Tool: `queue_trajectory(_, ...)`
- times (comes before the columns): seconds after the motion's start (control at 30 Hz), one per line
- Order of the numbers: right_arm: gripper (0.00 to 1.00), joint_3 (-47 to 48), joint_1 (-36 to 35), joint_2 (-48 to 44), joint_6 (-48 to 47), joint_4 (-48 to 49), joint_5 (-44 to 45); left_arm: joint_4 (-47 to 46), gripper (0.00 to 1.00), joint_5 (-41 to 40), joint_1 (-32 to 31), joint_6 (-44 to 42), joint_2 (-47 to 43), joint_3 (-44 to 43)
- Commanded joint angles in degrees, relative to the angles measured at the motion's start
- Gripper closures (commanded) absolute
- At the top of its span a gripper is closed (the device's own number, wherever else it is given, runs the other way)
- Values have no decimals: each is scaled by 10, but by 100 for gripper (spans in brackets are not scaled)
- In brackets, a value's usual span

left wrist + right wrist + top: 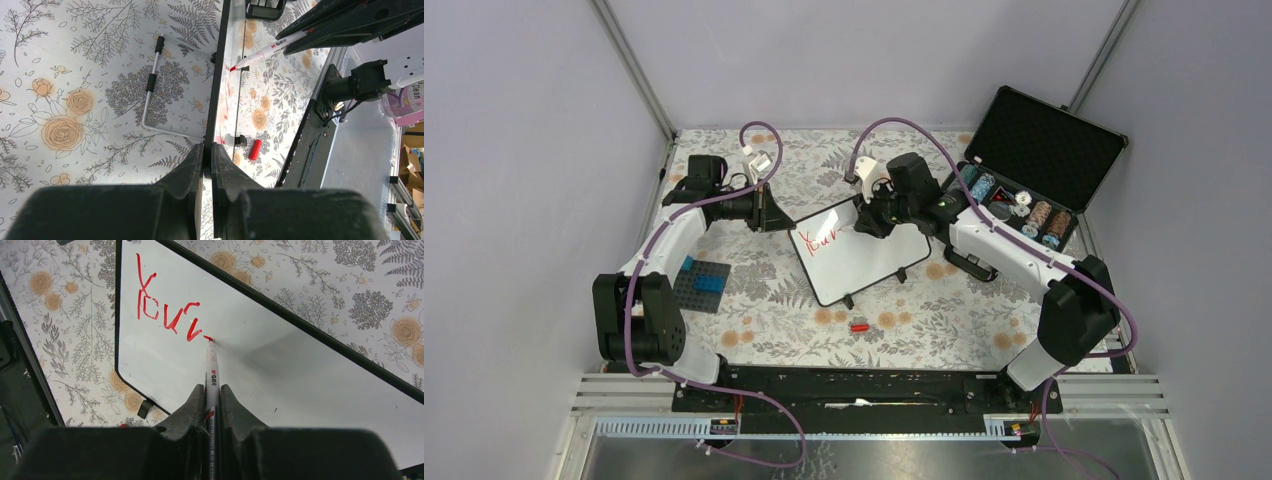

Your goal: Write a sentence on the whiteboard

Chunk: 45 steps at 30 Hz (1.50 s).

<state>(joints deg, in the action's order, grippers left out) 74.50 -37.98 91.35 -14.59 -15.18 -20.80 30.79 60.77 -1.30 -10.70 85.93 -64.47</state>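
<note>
The whiteboard [869, 262] stands tilted in the middle of the table, with partial red writing [823, 237] near its upper left corner. In the right wrist view the red letters [165, 312] read roughly "You'v". My right gripper [212, 390] is shut on a white marker [212, 377], whose red tip touches the whiteboard surface [280, 370] just after the last letter. My left gripper [207, 147] is shut on the whiteboard's black edge [220, 65] at its left side. The marker [272, 47] also shows in the left wrist view, tip on the board.
A red marker cap [859, 326] lies in front of the board, also seen in the left wrist view [255, 149]. An open black case [1034, 165] with round items stands at the back right. A dark baseplate with blue bricks [701, 283] lies at the left. The board's wire stand [150, 90] rests behind it.
</note>
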Motion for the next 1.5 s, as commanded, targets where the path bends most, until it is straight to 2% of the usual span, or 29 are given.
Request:
queue_trajectory(0.0, 100, 22, 11, 3, -8, 3, 17, 8, 100, -8, -8, -9, -9, -6)
queue_trajectory(0.8, 100, 43, 1, 22, 0, 4, -1, 16, 100, -9, -9, -16, -8, -9)
queue_trajectory(1.47, 100, 3, -7, 14, -6, 4, -4, 16, 100, -13, -9, -18, -10, -7)
